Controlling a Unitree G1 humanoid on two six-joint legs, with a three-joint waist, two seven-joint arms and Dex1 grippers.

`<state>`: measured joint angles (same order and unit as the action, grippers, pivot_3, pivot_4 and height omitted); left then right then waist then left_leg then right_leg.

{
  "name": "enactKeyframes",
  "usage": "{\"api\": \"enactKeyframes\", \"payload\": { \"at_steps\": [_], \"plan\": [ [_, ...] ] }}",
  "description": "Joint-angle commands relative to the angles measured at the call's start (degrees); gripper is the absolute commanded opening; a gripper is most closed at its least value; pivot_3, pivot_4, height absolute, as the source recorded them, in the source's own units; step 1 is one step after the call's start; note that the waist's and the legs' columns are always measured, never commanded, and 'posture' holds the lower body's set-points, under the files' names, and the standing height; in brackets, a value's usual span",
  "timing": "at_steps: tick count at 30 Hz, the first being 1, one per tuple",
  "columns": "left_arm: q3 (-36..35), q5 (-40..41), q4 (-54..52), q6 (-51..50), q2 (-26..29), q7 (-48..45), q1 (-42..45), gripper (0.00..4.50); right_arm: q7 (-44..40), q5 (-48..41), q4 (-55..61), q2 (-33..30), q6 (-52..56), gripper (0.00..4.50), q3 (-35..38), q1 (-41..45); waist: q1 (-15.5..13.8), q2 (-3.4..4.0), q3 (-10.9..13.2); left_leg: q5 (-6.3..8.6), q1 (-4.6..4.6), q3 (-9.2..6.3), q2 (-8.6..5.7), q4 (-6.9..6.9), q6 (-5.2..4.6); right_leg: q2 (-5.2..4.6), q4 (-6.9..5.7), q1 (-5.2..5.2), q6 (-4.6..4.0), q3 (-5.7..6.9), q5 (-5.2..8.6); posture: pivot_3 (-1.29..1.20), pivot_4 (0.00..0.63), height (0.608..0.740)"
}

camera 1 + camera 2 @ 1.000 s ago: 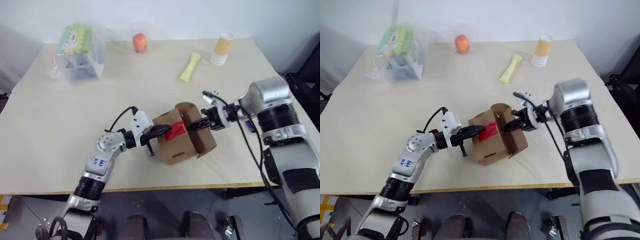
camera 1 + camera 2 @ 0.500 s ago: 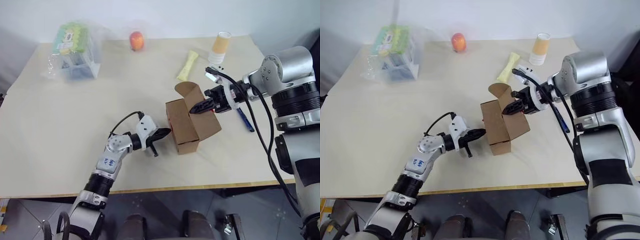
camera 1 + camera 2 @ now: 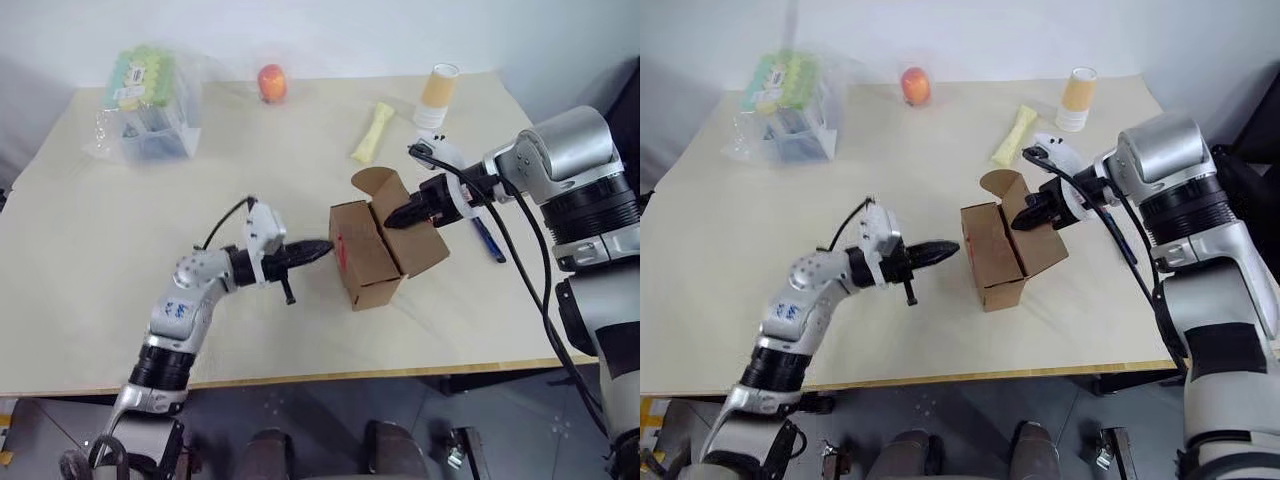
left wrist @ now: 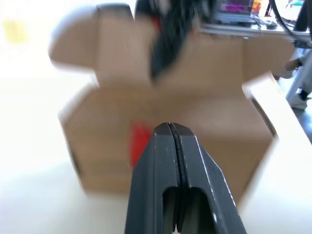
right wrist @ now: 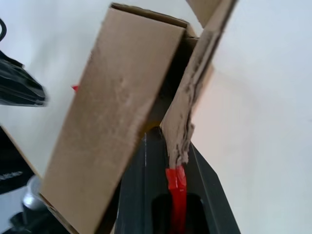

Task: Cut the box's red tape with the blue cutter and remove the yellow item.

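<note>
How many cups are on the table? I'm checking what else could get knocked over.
1. A single orange-and-white paper cup stands upright at the table's far right corner, beyond the box and beside the pale yellow packet. Others may be hidden behind the right arm.

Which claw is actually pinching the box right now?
The right claw: shut on an opened flap of the box. The left claw is shut too, but empty, pointing at the box's side.

My left gripper [image 3: 318,249] points level, fingers pressed together — my right gripper [image 3: 392,217] angles downward, pinching a flap.
</note>
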<state>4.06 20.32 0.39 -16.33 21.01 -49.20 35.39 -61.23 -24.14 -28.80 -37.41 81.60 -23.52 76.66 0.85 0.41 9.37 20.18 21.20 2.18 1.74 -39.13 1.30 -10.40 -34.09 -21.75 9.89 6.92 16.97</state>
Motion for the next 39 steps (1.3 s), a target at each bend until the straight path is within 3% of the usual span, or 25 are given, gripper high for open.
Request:
{"api": "enactKeyframes", "payload": {
  "at_steps": [1,6,9,18,24,32,36,39],
  "plan": [
    [2.9,-3.7,3.6,1.7,-2.5,2.1,5.1,0.00,1.4,1.5,-0.5,0.5,0.0,0.02,-0.5,-0.8,0.0,-0.01,0.0,0.00,-0.06,0.00,0.00,-0.01,0.00,0.00,0.03,0.08,0.00,0.00,0.00,0.00,0.150,0.740],
    [11.0,-9.9,8.8,4.1,-3.2,-2.2,6.4,0.00,2.1,1.4,0.4,0.4,0.4,0.02,0.6,-1.3,0.6,-0.01,0.0,0.00,-0.10,0.00,-0.01,0.05,0.00,0.01,0.04,0.10,0.00,0.04,0.00,0.00,0.150,0.740],
    [11.8,-10.6,8.6,3.2,-2.6,-2.8,5.3,0.00,1.4,1.0,2.1,-1.4,1.0,0.02,0.5,-1.8,0.8,0.00,0.0,0.00,-0.09,-0.02,0.00,0.13,0.00,0.01,0.01,0.03,0.00,0.07,0.00,0.00,0.150,0.740],
    [7.4,-8.3,5.3,-2.6,3.3,-3.5,-0.7,0.00,-3.2,1.9,0.9,-8.7,-3.3,0.02,0.2,-3.6,0.9,0.05,0.0,0.00,-0.08,-0.02,0.00,0.17,0.00,0.00,0.07,0.03,0.00,0.07,0.00,0.00,0.150,0.740],
    [4.3,-2.8,-1.8,-7.9,7.5,-6.7,-7.1,0.00,-1.6,0.7,2.3,-8.1,-1.9,0.02,4.5,-6.4,0.0,0.05,0.0,0.01,0.01,-0.04,-0.01,0.09,0.00,-0.02,0.07,0.03,0.00,0.06,0.00,0.00,0.150,0.740],
    [3.2,-3.4,-3.5,-9.5,7.0,-4.0,-8.5,0.00,4.8,-0.3,7.5,-4.4,0.0,0.02,11.5,-12.2,-1.2,-0.08,0.2,0.01,0.16,-0.06,-0.03,0.03,-0.02,-0.03,0.13,-0.04,0.02,0.12,-0.01,0.00,0.150,0.740],
    [2.5,-2.8,-3.5,-12.6,7.5,-2.9,-8.6,0.00,6.7,-1.2,12.4,-3.8,-1.0,0.96,14.2,-15.7,-0.8,-0.08,0.2,0.01,0.16,-0.06,-0.03,0.08,-0.01,-0.02,0.11,-0.08,0.02,0.13,-0.01,0.00,0.150,0.740],
    [1.8,-3.0,-3.4,-13.3,8.6,-2.7,-8.8,0.61,6.6,-0.3,18.3,-5.7,-7.9,2.03,14.7,-20.2,-0.7,-0.09,0.2,0.01,0.15,-0.06,-0.03,0.14,-0.01,-0.02,0.10,-0.13,0.02,0.13,-0.01,0.00,0.150,0.740]
  ]
}}
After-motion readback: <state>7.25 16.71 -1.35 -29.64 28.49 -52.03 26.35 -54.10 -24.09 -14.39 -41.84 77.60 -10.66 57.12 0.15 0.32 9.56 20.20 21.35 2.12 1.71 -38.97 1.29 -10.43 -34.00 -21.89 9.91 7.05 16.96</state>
